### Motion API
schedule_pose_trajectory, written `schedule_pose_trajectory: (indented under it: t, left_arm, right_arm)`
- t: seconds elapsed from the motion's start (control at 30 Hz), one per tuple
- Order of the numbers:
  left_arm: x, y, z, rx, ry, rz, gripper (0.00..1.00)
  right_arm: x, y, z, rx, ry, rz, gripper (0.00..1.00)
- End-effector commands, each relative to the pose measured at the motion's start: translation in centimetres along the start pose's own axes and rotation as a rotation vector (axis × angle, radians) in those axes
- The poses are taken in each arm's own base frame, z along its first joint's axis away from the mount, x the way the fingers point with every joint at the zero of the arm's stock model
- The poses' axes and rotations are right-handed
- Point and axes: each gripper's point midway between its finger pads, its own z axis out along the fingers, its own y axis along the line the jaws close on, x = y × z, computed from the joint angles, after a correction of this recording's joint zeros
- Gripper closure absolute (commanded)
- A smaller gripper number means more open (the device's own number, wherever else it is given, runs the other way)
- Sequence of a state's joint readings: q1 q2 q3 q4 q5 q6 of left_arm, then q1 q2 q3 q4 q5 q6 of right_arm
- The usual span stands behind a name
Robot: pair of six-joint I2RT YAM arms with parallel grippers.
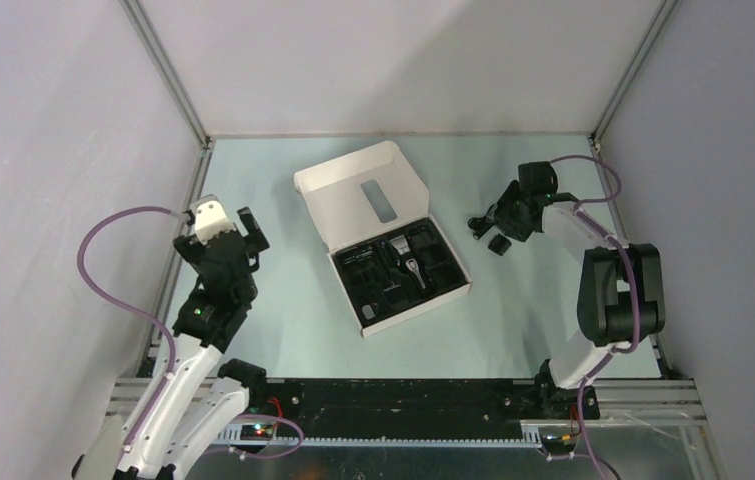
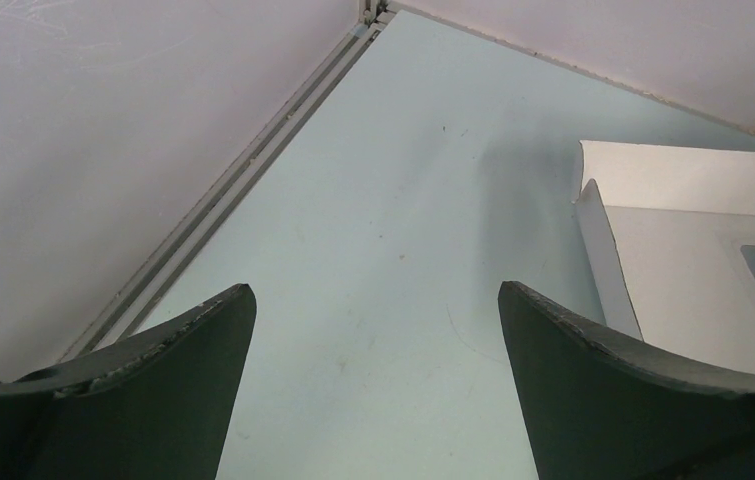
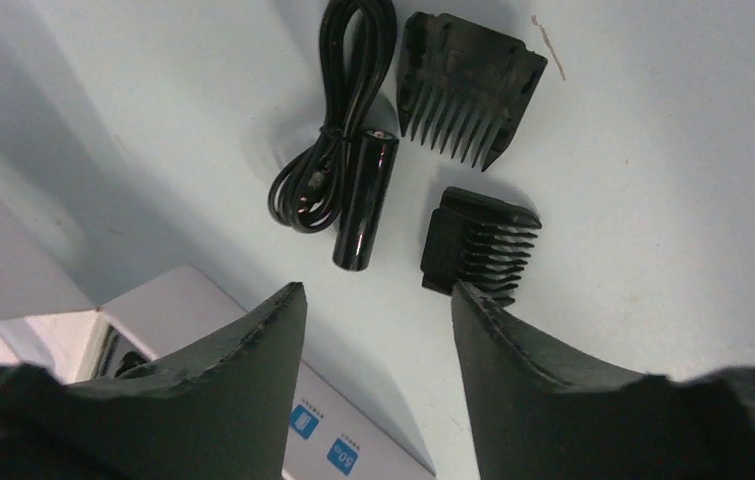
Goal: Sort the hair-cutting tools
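Gaping right gripper (image 3: 378, 295) above small toothed black plastic comb (image 3: 481, 243); left gripper (image 2: 375, 290) likewise spread.

From above, some of the pieces (image 1: 405, 262) in the black tray (image 1: 356, 288) can be told apart. The white box (image 2: 693, 270) is cut by the right edge of the left wrist view.

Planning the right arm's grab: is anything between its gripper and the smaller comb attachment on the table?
Nothing visible does. The right gripper hangs open, and the smaller comb attachment lies bare just past one fingertip. The black cylinder and coiled cable lie beside it, apart.
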State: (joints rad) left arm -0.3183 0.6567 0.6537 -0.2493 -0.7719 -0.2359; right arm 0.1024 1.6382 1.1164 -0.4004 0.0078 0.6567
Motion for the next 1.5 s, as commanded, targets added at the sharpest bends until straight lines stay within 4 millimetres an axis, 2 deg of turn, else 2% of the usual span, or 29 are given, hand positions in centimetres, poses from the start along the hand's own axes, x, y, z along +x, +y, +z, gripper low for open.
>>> schedule_pose_trajectory:
  t: [0.0, 0.13, 0.27, 0.4, 0.67, 0.87, 1.03, 1.2, 1.43, 1.47]
  left_arm:
    - [-1.1, -0.4, -0.1, 0.014, -0.021, -0.026, 0.02]
    - [-0.9, -0.5, 0.0, 0.015, -0.016, -0.018, 0.02]
    - [-0.8, -0.6, 0.0, 0.014, -0.014, -0.015, 0.02]
    - [-0.8, -0.5, 0.1, 0.012, -0.015, -0.012, 0.02]
    - [-0.9, -0.6, 0.0, 0.017, -0.018, -0.015, 0.02]
    - [-1.0, -0.5, -0.1, 0.015, -0.024, -0.016, 0.02]
    - [-1.2, -0.4, -0.2, 0.015, -0.032, -0.021, 0.02]
    - [-1.4, -0.3, -0.3, 0.020, -0.036, -0.029, 0.02]
    - [-1.6, -0.2, -0.5, 0.022, -0.044, -0.040, 0.02]
    - [-1.7, -0.2, -0.6, 0.023, -0.045, -0.042, 0.02]
  right_arm:
    - [-0.6, 0.6, 1.8, -0.003, -0.024, 0.052, 0.44]
    - [-0.6, 0.8, 3.2, 0.002, -0.019, 0.056, 0.53]
    - [-0.7, 1.5, 4.3, 0.003, -0.009, 0.050, 0.59]
    - [0.0, 1.3, 5.8, 0.029, 0.020, 0.062, 0.63]
    - [1.1, 0.1, 7.5, 0.089, 0.042, 0.065, 0.65]
    - [1.4, -0.7, 7.6, 0.133, 0.056, 0.033, 0.65]
    - [1.4, -0.5, 6.2, 0.133, 0.057, -0.024, 0.84]
    - [0.0, 1.2, 3.5, 0.109, -0.025, -0.152, 0.93]
    - [-1.1, 6.4, -1.8, -0.025, -0.164, -0.353, 0.94]
    - [-1.0, 7.8, -2.8, -0.060, -0.189, -0.382, 0.95]
